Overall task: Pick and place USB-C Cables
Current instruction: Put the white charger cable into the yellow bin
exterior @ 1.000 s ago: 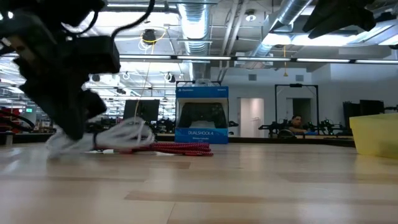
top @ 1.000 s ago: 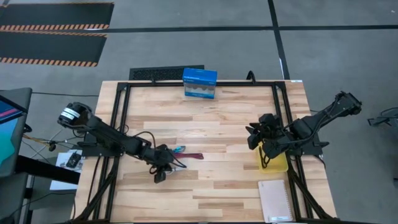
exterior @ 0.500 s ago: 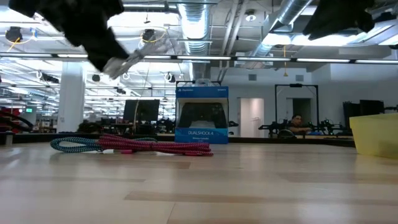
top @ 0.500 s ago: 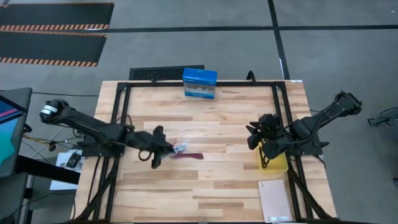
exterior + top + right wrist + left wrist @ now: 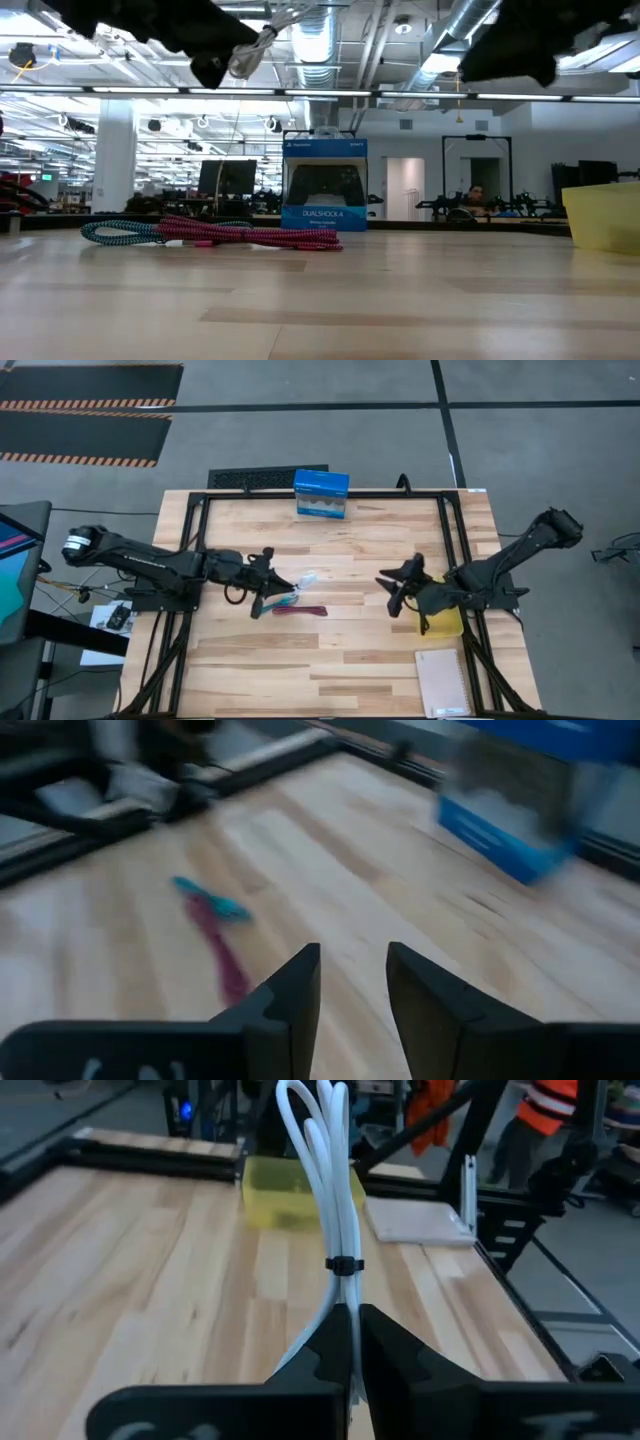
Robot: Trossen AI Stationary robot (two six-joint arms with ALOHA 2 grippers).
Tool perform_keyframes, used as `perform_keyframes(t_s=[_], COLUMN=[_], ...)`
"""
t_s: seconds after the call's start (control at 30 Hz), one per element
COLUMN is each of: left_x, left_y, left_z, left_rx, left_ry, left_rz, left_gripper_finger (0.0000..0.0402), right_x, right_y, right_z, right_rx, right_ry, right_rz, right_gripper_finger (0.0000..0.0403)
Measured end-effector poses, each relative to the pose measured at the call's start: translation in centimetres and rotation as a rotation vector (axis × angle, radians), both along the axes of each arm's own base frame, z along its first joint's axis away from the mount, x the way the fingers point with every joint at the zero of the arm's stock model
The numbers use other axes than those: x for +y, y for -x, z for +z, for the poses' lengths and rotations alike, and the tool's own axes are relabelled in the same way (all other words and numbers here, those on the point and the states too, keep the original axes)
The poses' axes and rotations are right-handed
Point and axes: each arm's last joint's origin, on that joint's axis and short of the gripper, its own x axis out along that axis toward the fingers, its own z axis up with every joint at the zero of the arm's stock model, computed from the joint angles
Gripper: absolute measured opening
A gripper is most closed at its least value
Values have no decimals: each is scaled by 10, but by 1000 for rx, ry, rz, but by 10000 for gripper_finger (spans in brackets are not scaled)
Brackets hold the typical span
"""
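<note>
Left arm: reaches from the counter's left edge toward the middle, stretched long and low across the wood.
Left gripper (image 5: 272,588): held above the counter (image 5: 350,660); its jaws are clenched on the white cable (image 5: 335,1200), pinching the bundle below its black tie.
White cable: lifted clear of the wood, its loops pointing past the fingertips toward the yellow tray (image 5: 285,1205); in the low view it hangs high up (image 5: 255,45).
Teal cable (image 5: 125,232): lies flat on the counter, just beside the red one, under the left gripper.
Red cable (image 5: 270,237): lies flat on the counter, stretched toward the middle.
Blue box (image 5: 321,494): stands at the counter's far edge, well apart from the cables.
Right arm: comes in from the right edge, folded low, reaching toward the middle.
Right gripper (image 5: 397,592): hovers above the wood with jaws released and nothing between them (image 5: 350,990).
Yellow tray: sits near the right edge (image 5: 447,625), partly under the right arm.
</note>
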Motion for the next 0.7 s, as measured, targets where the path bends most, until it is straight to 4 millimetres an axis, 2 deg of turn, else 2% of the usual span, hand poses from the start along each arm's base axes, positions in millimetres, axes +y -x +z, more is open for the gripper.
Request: perform_keyframes(t_s=[0.2,0.43,0.57,0.7], left_x=[10,23,32,45], left_y=[-16,-24,-28,-39], left_z=[-1,3,7,-2], left_rx=[-98,-214,-296,-330], left_ry=[-15,-78,-111,-82], left_rz=[-31,0,6,18], left_gripper_finger=[0,0,0,0], right_x=[-25,-60,-70,-74], right_y=[-21,-23,-23,-26], right_z=[-1,-2,1,-4], right_rx=[-154,-401,-455,-429], right_ry=[16,60,75,76], right_rz=[197,306,270,260], right_gripper_finger=[143,157,180,222])
